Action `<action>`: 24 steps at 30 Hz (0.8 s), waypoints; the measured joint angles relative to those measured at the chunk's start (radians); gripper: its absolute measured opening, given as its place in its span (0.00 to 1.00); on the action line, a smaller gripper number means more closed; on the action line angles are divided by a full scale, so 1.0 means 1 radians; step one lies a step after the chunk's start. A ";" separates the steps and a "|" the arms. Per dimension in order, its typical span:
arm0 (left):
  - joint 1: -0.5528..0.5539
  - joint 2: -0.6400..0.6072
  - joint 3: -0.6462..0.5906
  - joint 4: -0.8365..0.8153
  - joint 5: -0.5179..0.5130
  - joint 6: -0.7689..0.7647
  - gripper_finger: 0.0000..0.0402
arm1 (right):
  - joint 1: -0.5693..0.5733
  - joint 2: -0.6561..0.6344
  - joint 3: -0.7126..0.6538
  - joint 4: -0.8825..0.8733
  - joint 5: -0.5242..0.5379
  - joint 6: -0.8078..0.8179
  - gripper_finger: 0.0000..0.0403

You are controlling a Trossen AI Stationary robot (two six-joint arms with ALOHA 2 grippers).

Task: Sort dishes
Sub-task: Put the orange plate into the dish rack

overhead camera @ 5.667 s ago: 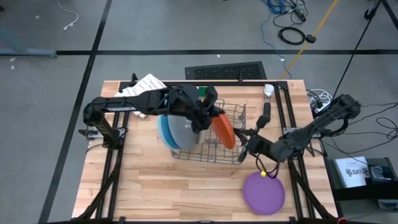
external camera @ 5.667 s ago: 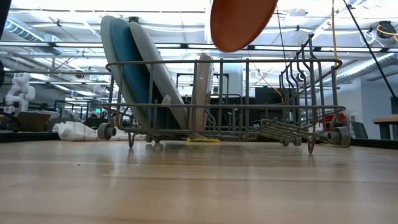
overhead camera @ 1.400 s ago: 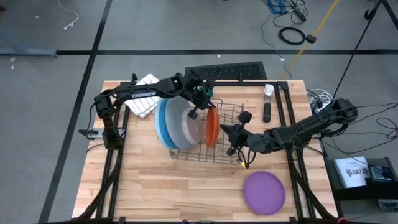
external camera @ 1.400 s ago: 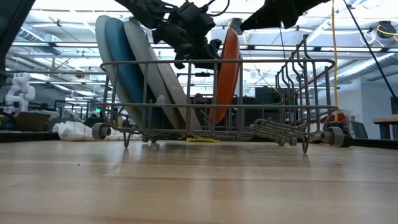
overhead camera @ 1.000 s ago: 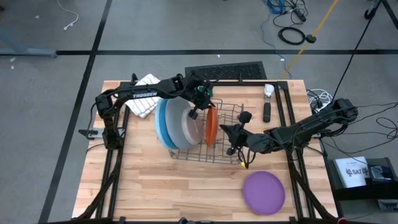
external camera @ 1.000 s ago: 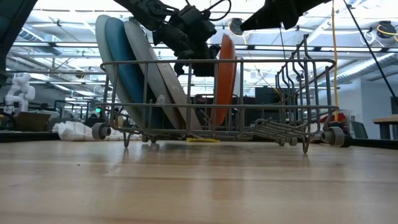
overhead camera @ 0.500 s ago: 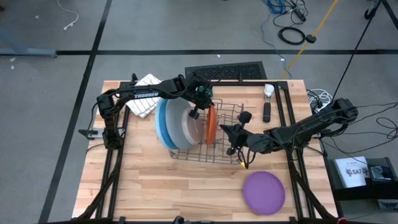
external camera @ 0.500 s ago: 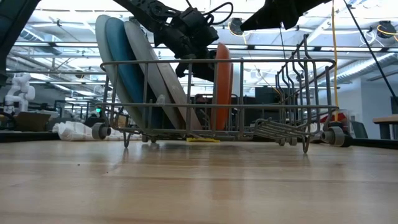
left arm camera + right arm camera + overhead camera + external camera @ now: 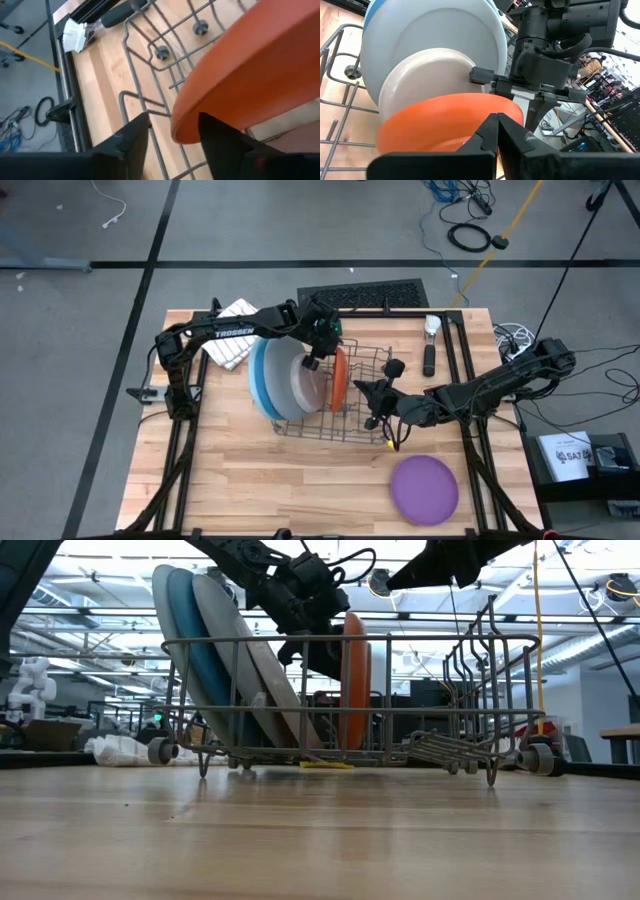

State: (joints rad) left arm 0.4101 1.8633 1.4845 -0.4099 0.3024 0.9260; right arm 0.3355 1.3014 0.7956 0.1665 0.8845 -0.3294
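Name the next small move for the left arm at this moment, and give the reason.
Probably lift the left gripper straight up, clear of the dish rack. The orange plate already stands upright in the rack beside the off-white plate, and the left fingers are spread on either side of its rim, apparently no longer pinching it. The purple plate still lies on the table.

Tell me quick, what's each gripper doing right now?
Left gripper: jaws open astride the orange plate rim, not clamping it.
Right gripper: shut, holding nothing.
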 joint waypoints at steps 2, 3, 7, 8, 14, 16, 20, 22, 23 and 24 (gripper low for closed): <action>-0.004 0.000 0.000 0.000 -0.036 -0.001 0.47 | 0.000 0.000 0.000 0.000 0.000 0.000 0.00; -0.007 -0.006 0.000 -0.002 -0.066 0.000 0.49 | 0.000 0.000 0.000 0.000 0.000 0.000 0.00; -0.021 -0.041 0.016 -0.060 -0.174 0.054 0.52 | 0.000 0.000 0.000 -0.001 0.000 0.000 0.00; -0.024 -0.053 0.022 -0.082 -0.199 0.068 0.53 | 0.000 0.000 0.000 0.000 0.000 0.000 0.00; -0.039 -0.087 0.076 -0.239 -0.269 0.065 0.53 | 0.000 0.000 0.000 0.000 0.001 -0.004 0.00; -0.045 -0.104 0.099 -0.267 -0.318 0.038 0.53 | 0.000 0.000 0.000 0.000 0.000 -0.004 0.00; -0.078 -0.153 0.127 -0.289 -0.441 0.022 0.53 | 0.000 0.000 0.000 0.001 0.000 -0.004 0.00; -0.101 -0.193 0.147 -0.291 -0.472 0.015 0.53 | 0.000 0.000 0.000 -0.002 0.001 -0.001 0.00; -0.113 -0.215 0.158 -0.290 -0.469 -0.001 0.53 | 0.000 0.000 0.000 -0.002 0.000 0.000 0.00; -0.124 -0.236 0.167 -0.286 -0.441 -0.023 0.53 | 0.000 0.000 0.000 -0.005 0.000 0.000 0.00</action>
State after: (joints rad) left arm 0.2865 1.6274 1.6512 -0.6962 -0.1389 0.9028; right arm 0.3351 1.3018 0.7956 0.1618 0.8848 -0.3294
